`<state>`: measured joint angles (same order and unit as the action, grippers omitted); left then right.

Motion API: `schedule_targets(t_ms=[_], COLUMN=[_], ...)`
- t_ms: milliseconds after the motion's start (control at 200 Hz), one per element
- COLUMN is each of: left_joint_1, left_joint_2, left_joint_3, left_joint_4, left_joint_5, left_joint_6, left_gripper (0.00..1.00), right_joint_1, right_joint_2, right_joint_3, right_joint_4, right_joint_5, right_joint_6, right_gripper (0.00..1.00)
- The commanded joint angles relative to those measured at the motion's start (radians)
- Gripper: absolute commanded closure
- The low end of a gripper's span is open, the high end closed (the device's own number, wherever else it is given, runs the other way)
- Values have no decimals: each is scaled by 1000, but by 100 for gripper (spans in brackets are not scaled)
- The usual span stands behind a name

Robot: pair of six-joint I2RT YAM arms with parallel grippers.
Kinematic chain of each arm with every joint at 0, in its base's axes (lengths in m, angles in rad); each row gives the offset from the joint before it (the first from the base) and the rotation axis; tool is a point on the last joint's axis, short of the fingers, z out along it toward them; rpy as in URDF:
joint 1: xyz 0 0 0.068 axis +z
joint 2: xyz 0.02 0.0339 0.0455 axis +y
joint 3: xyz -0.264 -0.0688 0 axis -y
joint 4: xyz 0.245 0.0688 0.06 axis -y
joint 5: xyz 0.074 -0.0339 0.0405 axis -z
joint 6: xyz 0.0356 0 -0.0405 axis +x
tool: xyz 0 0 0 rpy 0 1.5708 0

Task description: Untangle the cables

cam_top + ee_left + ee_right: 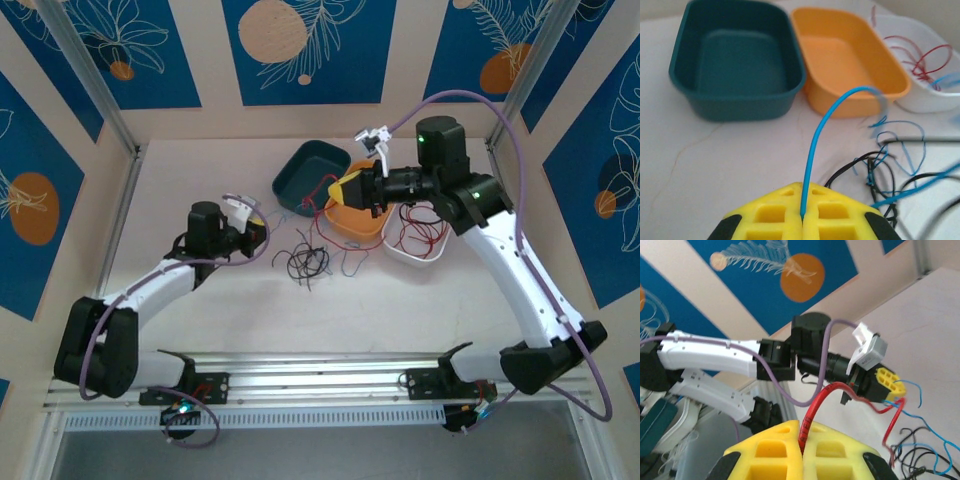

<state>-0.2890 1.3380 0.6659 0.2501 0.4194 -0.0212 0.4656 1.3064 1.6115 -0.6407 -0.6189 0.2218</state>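
Cables (305,262) tangled on table (400,320); two gripped.
Jaws of left gripper (802,219) pinch blue cable (812,150); jaws of right gripper (802,452) pinch red cable (812,412).

- 1 teal bin (312,172), deep, round-cornered, empty, at the far middle of the pale table (390,310).
- 1 orange bin (840,102), just beside the teal bin's right side.
- 1 white bin (917,102), right of the orange one.
- Blue wall panels (300,45), with orange discs and white leaf outlines.
- 1 aluminium rail (320,372), along the near edge.
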Motion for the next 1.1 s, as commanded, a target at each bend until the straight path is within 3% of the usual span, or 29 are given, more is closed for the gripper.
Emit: schedule_targets(t_ms=[0, 230, 460, 600, 840, 995, 1095], left_joint_1=[13, 14, 15, 33, 126, 231, 242], left_joint_2=[49, 135, 113, 177, 208, 232, 210], left_joint_3=[-14, 42, -13, 75, 2, -25, 7], left_joint_4=[-19, -199, -182, -430, -320, -226, -261], left_joint_5=[-98, -314, -348, -596, -531, -464, -512], left_joint_6=[-72, -257, -362, -438, -624, -707, -686], left_gripper=[100, 100, 100, 100, 100, 100, 100], right_joint_1=[14, 39, 49, 66, 71, 68, 61], right_joint_2=[-38, -66, -42, -11, -9, -52, -67], right_joint_3=[73, 145, 158, 235, 373, 318, 277], right_joint_4=[0, -27, -16, -41, -87, -71, -48], right_joint_5=[150, 234, 239, 244, 286, 342, 343], right_joint_6=[126, 176, 195, 184, 149, 148, 158], right_gripper=[100, 100, 100, 100, 100, 100, 100])
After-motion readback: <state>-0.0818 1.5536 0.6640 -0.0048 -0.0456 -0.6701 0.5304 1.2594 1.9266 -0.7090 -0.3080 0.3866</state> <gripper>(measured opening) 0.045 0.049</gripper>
